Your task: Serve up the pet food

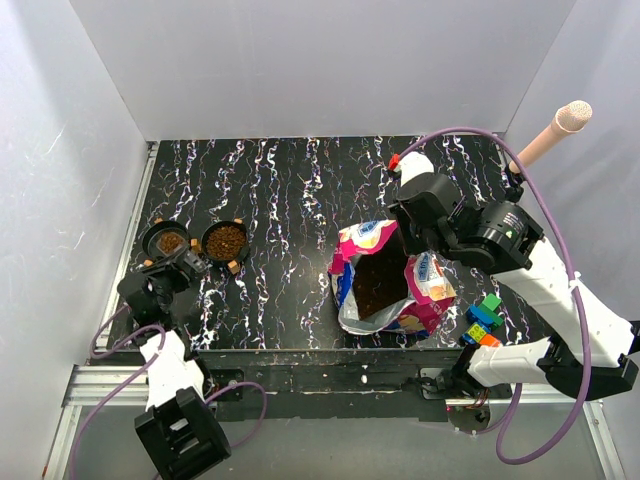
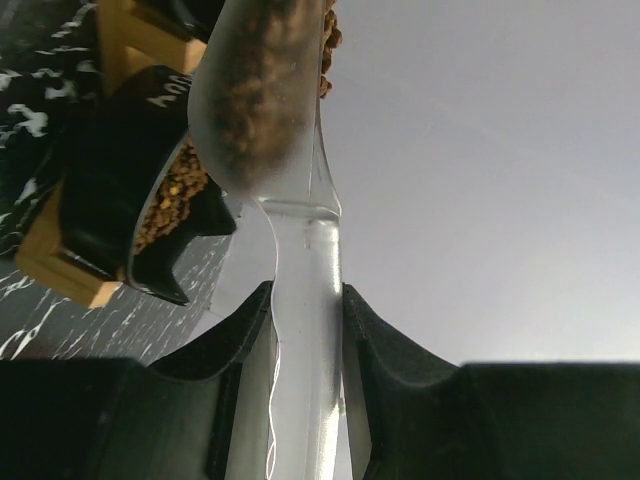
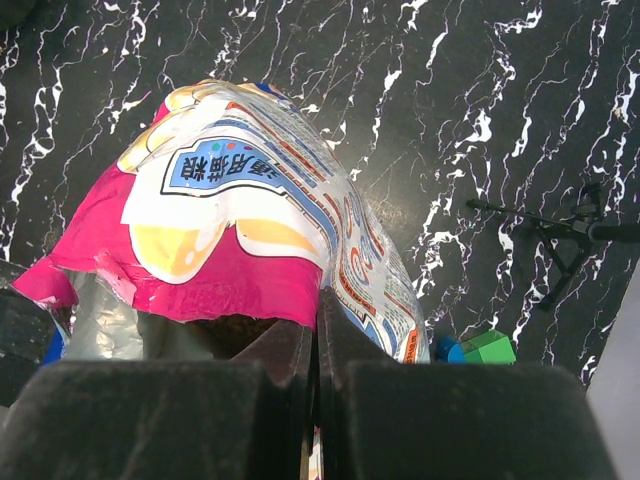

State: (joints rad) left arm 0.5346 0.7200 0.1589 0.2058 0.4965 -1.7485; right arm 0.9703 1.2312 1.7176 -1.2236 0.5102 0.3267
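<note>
Marbled black table (image 1: pixel 280 180); L jaws clamp frosted scoop (image 2: pixel 300 300) of kibble (image 2: pixel 255 90), R jaws pinch glossy bag (image 3: pixel 250 200)

From above, the table (image 1: pixel 290 180) lies bare from 10 to 1 o'clock of its centre. A lane runs front to back between the bowls (image 1: pixel 225 222) at 9 o'clock and the open bag (image 1: pixel 365 238) at 4 o'clock. The left gripper (image 1: pixel 180 258), clamped on a scoop (image 2: pixel 265 90), hangs at the bowls' 6 o'clock side. The right gripper (image 1: pixel 405 228) pinches the bag's far edge, its arm barring 3 o'clock. Toy blocks (image 1: pixel 482 320) sit just beside the bag at its 4 o'clock, perhaps touching. Walls (image 1: pixel 320 60) close three sides, and a pole (image 1: pixel 545 140) leans in at 2 o'clock.
</note>
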